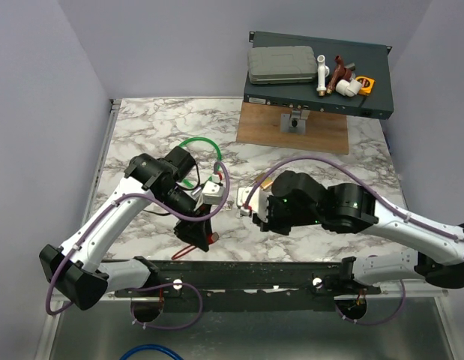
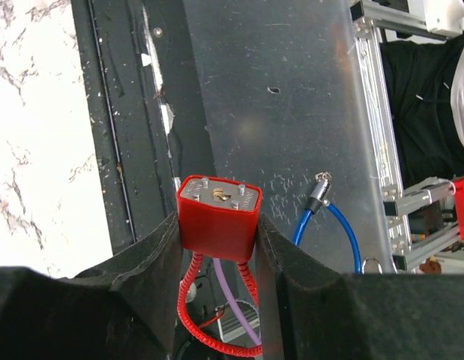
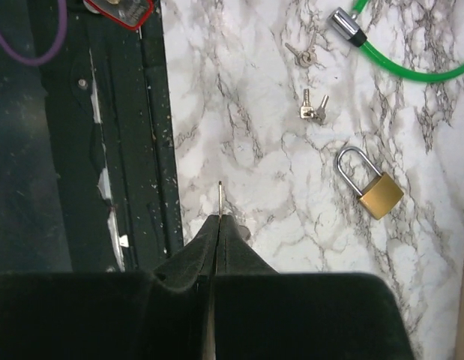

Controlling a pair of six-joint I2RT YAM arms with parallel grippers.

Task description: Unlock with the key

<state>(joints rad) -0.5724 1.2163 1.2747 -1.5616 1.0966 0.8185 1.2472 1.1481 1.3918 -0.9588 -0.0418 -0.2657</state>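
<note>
Key (image 3: pixel 220 196) sticks edge-on from the clenched tips of the right gripper (image 3: pixel 219 220), over the near edge of the marble table (image 3: pixel 239 112). To its left and apart from it, the left gripper (image 2: pixel 217 223) grips a red lock (image 2: pixel 218 204) by its sides, with a red coiled cable (image 2: pixel 188 300) trailing from the lock. A brass padlock (image 3: pixel 374 187), loose keys (image 3: pixel 312 106) and a green cable (image 3: pixel 411 64) lie on the marble farther in.
</note>
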